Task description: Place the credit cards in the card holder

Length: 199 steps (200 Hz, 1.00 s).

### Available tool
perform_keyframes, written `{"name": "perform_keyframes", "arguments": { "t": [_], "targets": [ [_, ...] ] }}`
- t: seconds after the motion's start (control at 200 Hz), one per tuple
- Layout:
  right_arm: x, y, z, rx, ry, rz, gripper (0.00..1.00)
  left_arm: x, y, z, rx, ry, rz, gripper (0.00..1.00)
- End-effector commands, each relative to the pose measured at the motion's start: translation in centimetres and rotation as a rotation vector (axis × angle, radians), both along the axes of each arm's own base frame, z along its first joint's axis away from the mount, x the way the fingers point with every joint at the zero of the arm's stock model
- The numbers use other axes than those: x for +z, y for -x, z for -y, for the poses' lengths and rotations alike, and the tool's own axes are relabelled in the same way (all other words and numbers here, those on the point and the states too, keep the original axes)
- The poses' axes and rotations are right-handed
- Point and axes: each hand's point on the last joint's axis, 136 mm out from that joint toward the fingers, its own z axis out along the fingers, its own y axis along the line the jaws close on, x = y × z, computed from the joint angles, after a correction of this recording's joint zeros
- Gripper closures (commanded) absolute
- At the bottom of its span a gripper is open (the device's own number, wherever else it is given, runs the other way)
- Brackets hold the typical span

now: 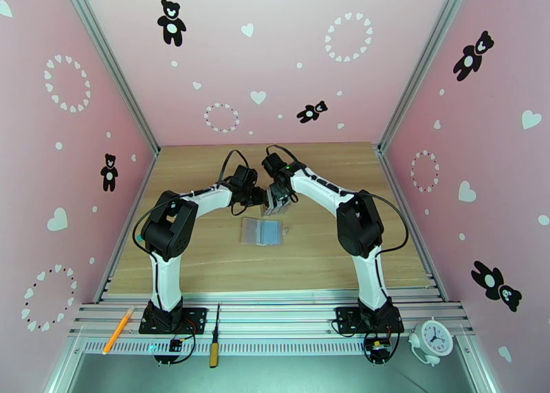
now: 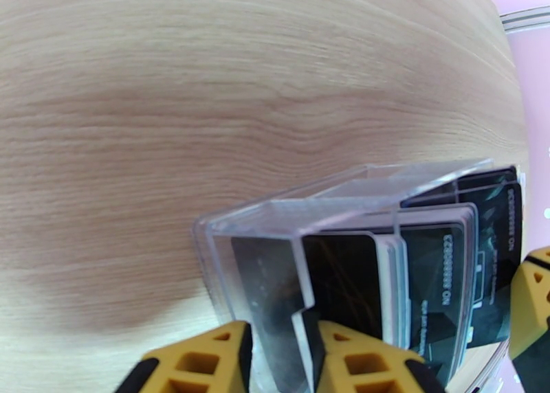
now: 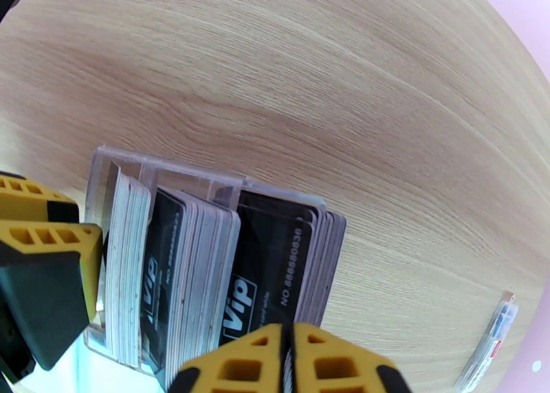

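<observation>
Several black credit cards (image 3: 268,277) marked VIP stand upright in a clear rack (image 2: 275,222) at mid-table (image 1: 275,202). My right gripper (image 3: 289,363) comes from above and is shut on the top edge of the frontmost credit card. My left gripper (image 2: 282,360) is shut on the rack's end wall, one yellow finger (image 2: 199,363) on each side of it. The card holder (image 1: 262,231) lies open and flat on the table just in front of the rack, bluish-grey sleeves up; its edge shows in the right wrist view (image 3: 496,339). Both grippers meet at the rack (image 1: 269,196).
A wooden table (image 1: 206,264) sits inside pink walls. On the metal rail at the near edge lie an orange pencil (image 1: 118,330) and a screwdriver (image 1: 214,346). A small white clock (image 1: 433,336) stands at the near right.
</observation>
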Motion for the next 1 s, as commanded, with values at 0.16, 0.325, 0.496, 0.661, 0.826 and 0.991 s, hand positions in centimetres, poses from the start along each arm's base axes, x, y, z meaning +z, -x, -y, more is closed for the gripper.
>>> {"name": "perform_keyframes", "arguments": {
  "t": [0.16,0.325,0.496,0.661,0.826,0.991],
  "targets": [
    [2.2,0.4,0.1,-0.002,-0.043,0.008,1.0,-0.8,0.4,-0.2,0.007,-0.002,-0.028,0.69],
    [2.2,1.2,-1.4,0.026,-0.134,-0.033,1.0,-0.8,0.4,-0.1,0.006,0.002,-0.03,0.69],
    [1.9,1.6,-2.0,0.04,-0.17,-0.062,1.0,-0.9,0.4,-0.2,0.007,0.003,-0.032,0.69],
    [2.5,1.3,-0.9,0.011,-0.137,-0.023,0.79,-0.8,0.4,-0.1,0.007,0.004,-0.032,0.69],
    [2.9,0.7,0.4,-0.014,-0.106,0.005,0.49,-0.8,0.4,-0.1,0.007,0.008,-0.032,0.69],
    [1.7,0.3,1.0,-0.03,-0.107,-0.022,0.48,-0.8,0.3,-0.1,0.007,0.009,-0.034,0.69]
  ]
}}
